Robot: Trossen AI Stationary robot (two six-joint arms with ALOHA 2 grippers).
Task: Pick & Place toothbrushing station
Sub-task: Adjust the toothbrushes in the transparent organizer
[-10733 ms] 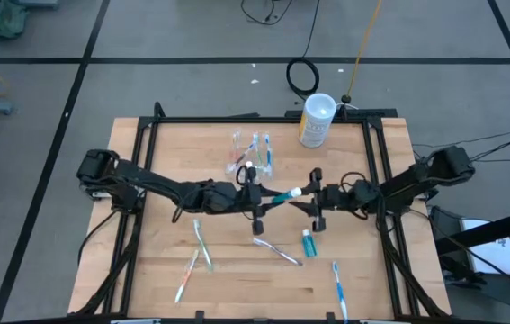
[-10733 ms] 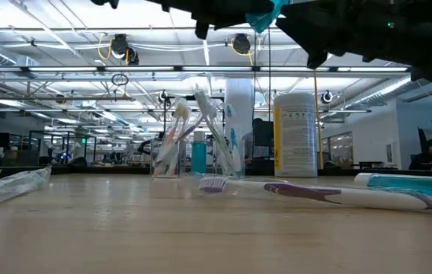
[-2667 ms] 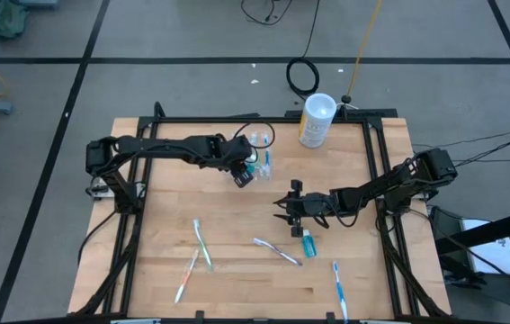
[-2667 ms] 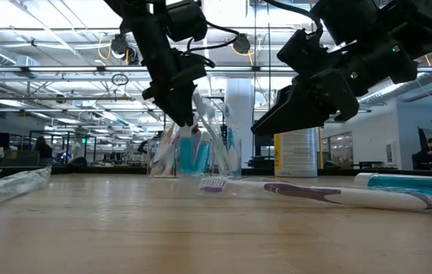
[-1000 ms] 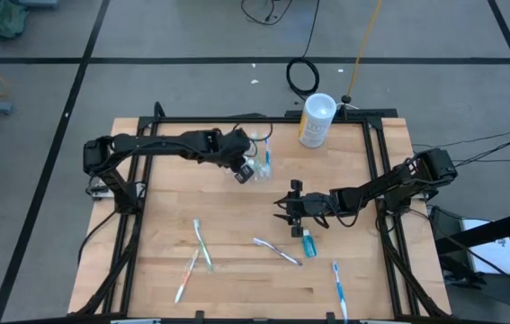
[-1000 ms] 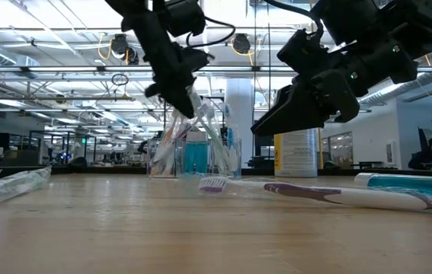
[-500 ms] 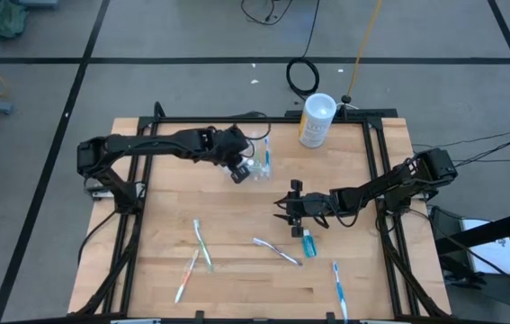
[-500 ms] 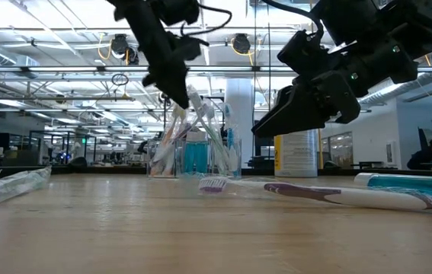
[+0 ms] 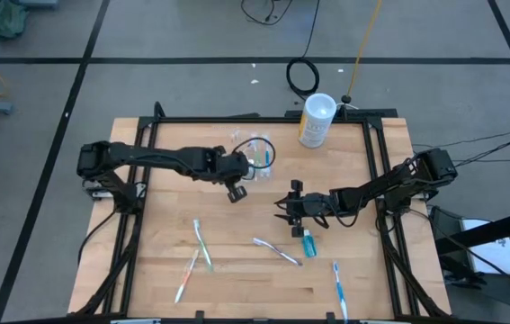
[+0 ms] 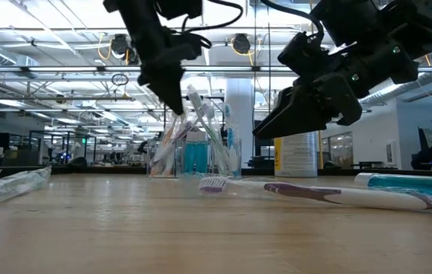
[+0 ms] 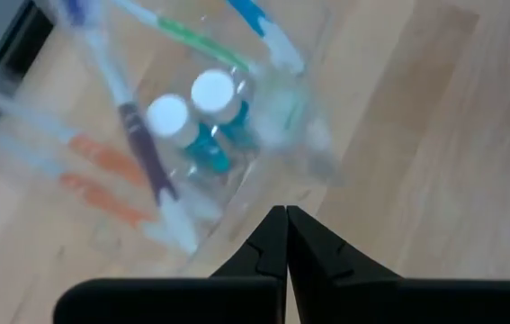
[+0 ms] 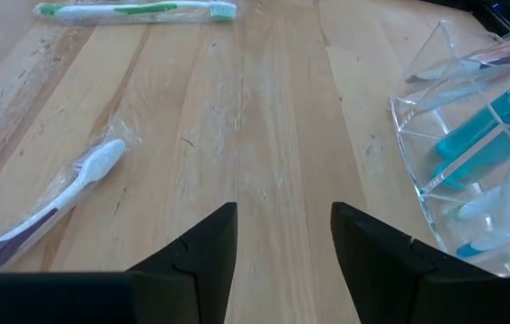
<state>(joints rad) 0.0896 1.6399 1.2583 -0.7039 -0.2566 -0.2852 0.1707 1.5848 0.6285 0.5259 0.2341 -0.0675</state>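
Since half a second ago the left gripper (image 9: 236,190) has pulled back from the clear holder (image 9: 253,155) toward the middle of the table (image 9: 160,252); the right gripper (image 9: 283,210) has not shifted.

Left gripper: fingers (image 11: 279,236) pressed together, nothing between them, poised just beside the holder on its near side and raised off the wood.

Clear holder: upright near the far edge of the table, left of the white canister (image 9: 316,120). Contents seen from the left wrist: 2 teal tubes (image 11: 202,126) with white caps and several brushes leaning outward, among them a purple one (image 11: 143,149), an orange one (image 11: 103,157) and a green one (image 11: 192,38).

Right gripper: fingers (image 12: 192,252) spread apart, empty, hanging above the wood to the right of the holder and nearer the front.

Loose items, all in front of the holder:
- 1 teal tube (image 9: 308,242), lying just past the right gripper.
- 1 purple-handled brush in a wrapper (image 9: 277,250), beside that tube.
- 1 blue brush (image 9: 338,288), near the front edge.
- 2 wrapped brushes (image 9: 195,255), front left, lying near each other.
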